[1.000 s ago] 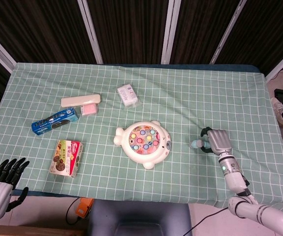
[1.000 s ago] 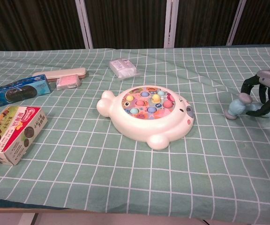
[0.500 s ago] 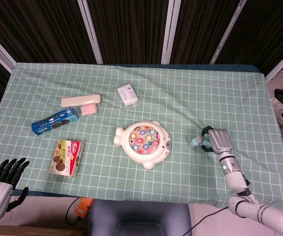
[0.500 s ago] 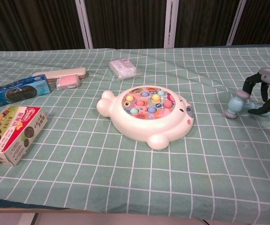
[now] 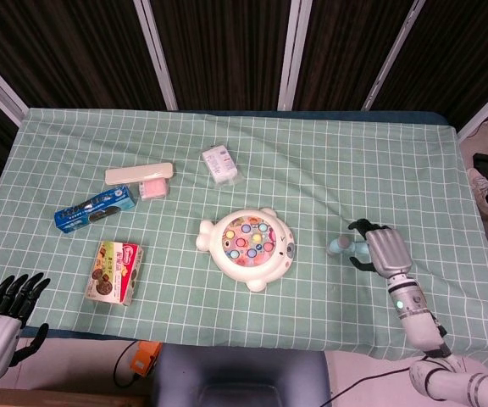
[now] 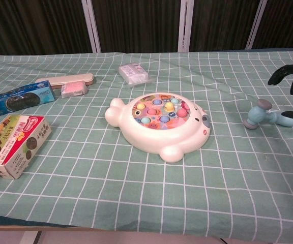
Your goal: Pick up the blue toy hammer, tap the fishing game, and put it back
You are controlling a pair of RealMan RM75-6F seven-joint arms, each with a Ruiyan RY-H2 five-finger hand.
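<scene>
The blue toy hammer (image 6: 266, 116) lies on the green checked tablecloth (image 5: 329, 178), its head toward the fishing game (image 5: 248, 247) and its handle running under the right hand (image 5: 379, 250). In the chest view the right hand's dark fingertips (image 6: 280, 74) hang spread above the hammer with open air between them and the head, while a lower dark tip reaches toward the handle's far end at the picture's edge; whether that tip touches the handle I cannot tell. Nothing is clasped in those fingers. The hammer's grey-capped head rests on the cloth just beyond the fingertips, on the side toward the fishing game, and the game sits well apart from the fingers.

The left hand (image 5: 5, 326) waits off the near table edge, fingers (image 5: 19, 291) spread and holding nothing, far from the hammer. Nearest those fingers is the cookie box (image 5: 116, 271); beyond it lie the blue biscuit packet (image 5: 95, 209), a pink eraser (image 5: 152, 187) touching a long beige case (image 5: 139, 173), and a clear wrapped pack (image 5: 219, 164)
</scene>
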